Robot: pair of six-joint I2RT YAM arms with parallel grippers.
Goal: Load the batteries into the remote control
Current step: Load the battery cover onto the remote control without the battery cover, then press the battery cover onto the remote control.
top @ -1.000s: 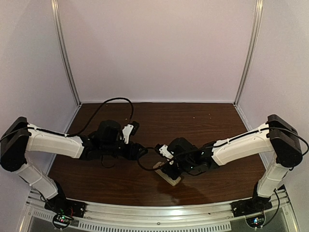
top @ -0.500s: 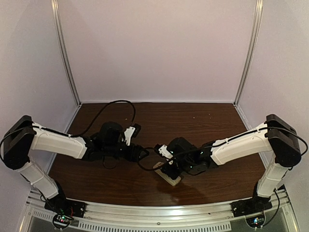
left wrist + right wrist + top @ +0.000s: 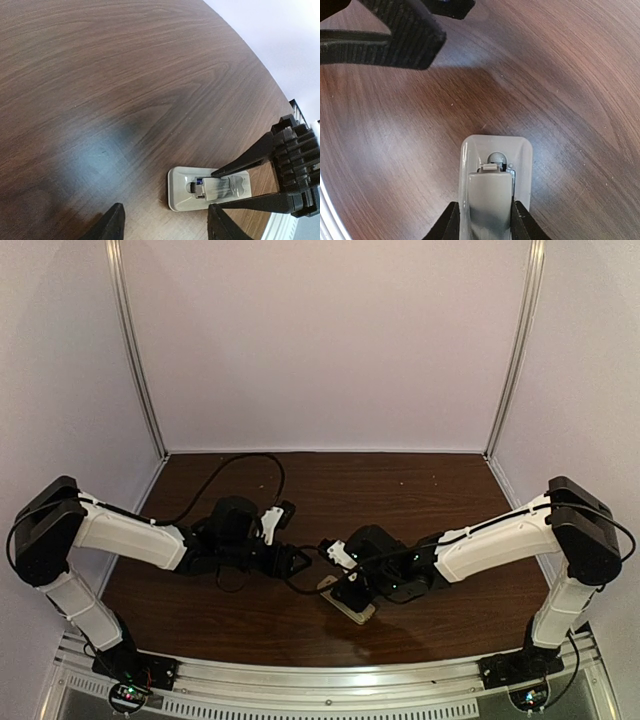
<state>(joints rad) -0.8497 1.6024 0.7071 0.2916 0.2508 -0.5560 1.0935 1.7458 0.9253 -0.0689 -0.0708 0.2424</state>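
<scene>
Atop remote control (image 3: 520, 165): cover (image 3: 490, 200) between right fingers (image 3: 450, 224).

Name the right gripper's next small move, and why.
Probably nudge the cover piece forward and press it down to latch. The right gripper is opening around it over the recess of the remote control, tab end short of the recess end, a blue battery tip exposed; the left gripper hangs open.

Glossy wood-grain table (image 3: 125, 75), matt plastic remote control (image 3: 178, 193)
</scene>
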